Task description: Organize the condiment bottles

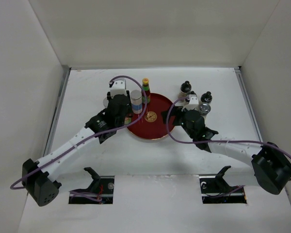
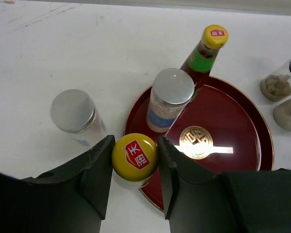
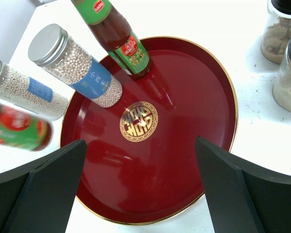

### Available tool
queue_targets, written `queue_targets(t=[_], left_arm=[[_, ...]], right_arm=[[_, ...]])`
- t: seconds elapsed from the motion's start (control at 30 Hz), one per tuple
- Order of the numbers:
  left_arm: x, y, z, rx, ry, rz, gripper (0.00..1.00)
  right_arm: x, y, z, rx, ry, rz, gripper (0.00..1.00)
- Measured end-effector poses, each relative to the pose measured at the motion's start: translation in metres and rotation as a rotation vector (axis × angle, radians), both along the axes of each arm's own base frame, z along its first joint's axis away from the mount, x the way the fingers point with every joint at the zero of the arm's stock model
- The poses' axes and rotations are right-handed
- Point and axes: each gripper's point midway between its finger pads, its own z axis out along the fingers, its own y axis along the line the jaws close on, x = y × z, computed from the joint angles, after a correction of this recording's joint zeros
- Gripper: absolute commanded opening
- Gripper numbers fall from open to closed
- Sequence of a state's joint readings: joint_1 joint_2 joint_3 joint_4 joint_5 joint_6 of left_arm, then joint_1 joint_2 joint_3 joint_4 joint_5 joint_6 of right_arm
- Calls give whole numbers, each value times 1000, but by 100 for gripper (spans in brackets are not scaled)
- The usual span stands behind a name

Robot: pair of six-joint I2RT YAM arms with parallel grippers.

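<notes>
Left gripper [image 2: 134, 148] is clamped on a yellow-capped sauce bottle [image 2: 134, 157], one finger pressed against each side just under the cap. That bottle sits right at the left rim of the red plate [image 2: 233, 141] (can't tell from these views whether its base is on the table or lifted).

Just past it, a silver-lidded shaker [image 2: 169, 99] stands upright on the plate, near the back-left part. Right behind that is the second yellow-capped bottle [image 2: 203, 53], green and red label, also on the plate at the far edge. The other shaker [image 2: 75, 114] is off the plate, on the white table [image 2: 63, 43] to its left, near the held bottle.

Over on the far right side of the plate, the glass cruets [image 1: 196, 98] are bunched together on the table, three with black caps and one with a clear, shiny top.

Right gripper [image 3: 139, 141] hovers over the plate with its fingers spread wide and nothing between them, gold emblem [image 3: 138, 121] showing below.
</notes>
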State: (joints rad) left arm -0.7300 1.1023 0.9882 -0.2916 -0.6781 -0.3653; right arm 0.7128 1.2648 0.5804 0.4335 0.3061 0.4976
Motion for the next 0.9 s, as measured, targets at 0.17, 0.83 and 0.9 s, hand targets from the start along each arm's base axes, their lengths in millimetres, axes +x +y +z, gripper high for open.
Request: queue_targets(t=[0.17, 0.83, 0.9], left_arm=[[16, -20, -25, 39, 35, -21, 14], [51, -29, -62, 28, 66, -11, 47], [52, -30, -60, 13, 53, -9, 56]], right_arm=[[0, 0, 2, 4, -5, 0, 100], [0, 0, 3, 4, -5, 0, 100], [0, 0, 3, 4, -5, 0, 100]])
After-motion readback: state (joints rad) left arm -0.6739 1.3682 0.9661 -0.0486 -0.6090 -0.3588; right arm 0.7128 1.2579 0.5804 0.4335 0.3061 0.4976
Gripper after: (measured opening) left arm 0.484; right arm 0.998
